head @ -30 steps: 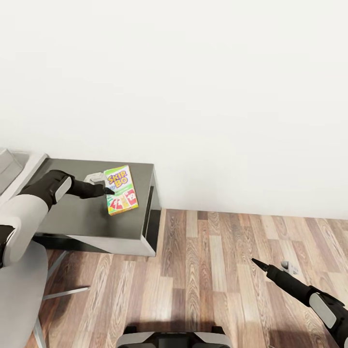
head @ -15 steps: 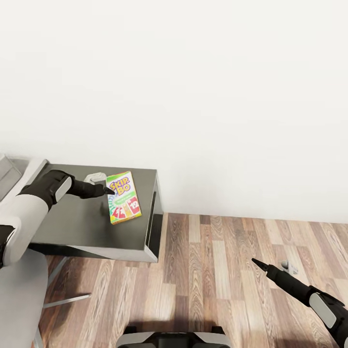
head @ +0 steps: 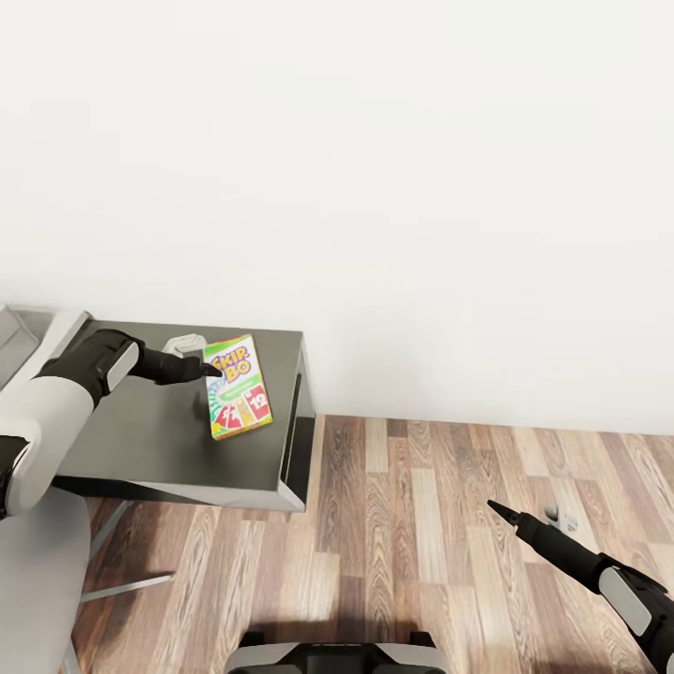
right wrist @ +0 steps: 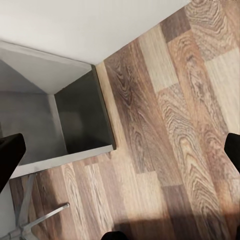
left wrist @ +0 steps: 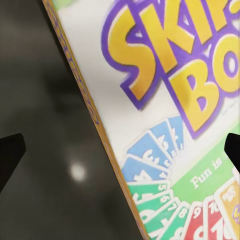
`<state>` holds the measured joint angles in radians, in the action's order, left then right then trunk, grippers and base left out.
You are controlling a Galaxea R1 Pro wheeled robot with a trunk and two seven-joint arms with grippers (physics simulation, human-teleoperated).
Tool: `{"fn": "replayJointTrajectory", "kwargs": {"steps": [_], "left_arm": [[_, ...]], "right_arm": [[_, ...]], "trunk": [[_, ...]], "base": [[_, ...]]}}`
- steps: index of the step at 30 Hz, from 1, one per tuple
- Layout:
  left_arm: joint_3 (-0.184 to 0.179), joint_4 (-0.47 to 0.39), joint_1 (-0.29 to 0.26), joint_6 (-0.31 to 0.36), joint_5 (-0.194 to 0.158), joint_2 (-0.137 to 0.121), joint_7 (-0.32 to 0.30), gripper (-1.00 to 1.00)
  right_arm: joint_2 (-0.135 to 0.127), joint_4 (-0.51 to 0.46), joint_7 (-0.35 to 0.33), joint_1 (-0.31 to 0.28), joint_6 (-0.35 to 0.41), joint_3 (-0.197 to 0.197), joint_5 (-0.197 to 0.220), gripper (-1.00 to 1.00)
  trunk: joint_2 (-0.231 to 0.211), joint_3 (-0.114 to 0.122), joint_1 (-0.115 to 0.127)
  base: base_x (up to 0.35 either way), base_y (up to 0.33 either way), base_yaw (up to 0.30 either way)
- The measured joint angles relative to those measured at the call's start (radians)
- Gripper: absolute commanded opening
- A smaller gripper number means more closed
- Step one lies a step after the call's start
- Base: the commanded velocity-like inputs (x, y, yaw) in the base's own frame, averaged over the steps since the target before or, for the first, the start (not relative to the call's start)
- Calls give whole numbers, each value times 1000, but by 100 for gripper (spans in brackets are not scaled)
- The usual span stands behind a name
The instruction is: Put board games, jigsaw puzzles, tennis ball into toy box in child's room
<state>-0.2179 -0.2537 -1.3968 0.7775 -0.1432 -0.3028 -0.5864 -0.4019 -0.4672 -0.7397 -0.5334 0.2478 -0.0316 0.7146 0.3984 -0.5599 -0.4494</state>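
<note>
Board game [head: 240, 387] flat on dark tabletop [head: 150, 440], near far right corner. Left gripper [head: 213, 371] just over its left edge, fingers spread wide, holding nothing. Right gripper [head: 496, 510] above wood floor [head: 421, 524], open, empty.

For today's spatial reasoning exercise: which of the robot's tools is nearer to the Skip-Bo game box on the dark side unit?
Left. The left tool hovers at the Skip-Bo game box, fingers open around its edge. The right tool hangs over the wood floor, far from the box.
</note>
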Motion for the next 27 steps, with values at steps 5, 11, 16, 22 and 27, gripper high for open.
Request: {"fn": "replayJointTrajectory", "kwargs": {"steps": [5,11,16,22,27], "left_arm": [[0,0,0,0,0,0,0,100],[0,0,0,0,0,0,1,100],[0,0,0,-1,0,0,0,100],[0,0,0,-1,0,0,0,100],[0,0,0,-1,0,0,0,100]], "right_arm": [[0,0,0,0,0,0,0,100],[0,0,0,0,0,0,0,100],[0,0,0,0,0,0,-1,100],[0,0,0,0,0,0,0,100],[0,0,0,0,0,0,0,100]], "trunk": [[0,0,0],[0,0,0],[0,0,0],[0,0,0],[0,0,0]], "base": [[7,-2,0],[14,-37,0],[58,-176,0],[20,-46,0],[57,56,0]]}}
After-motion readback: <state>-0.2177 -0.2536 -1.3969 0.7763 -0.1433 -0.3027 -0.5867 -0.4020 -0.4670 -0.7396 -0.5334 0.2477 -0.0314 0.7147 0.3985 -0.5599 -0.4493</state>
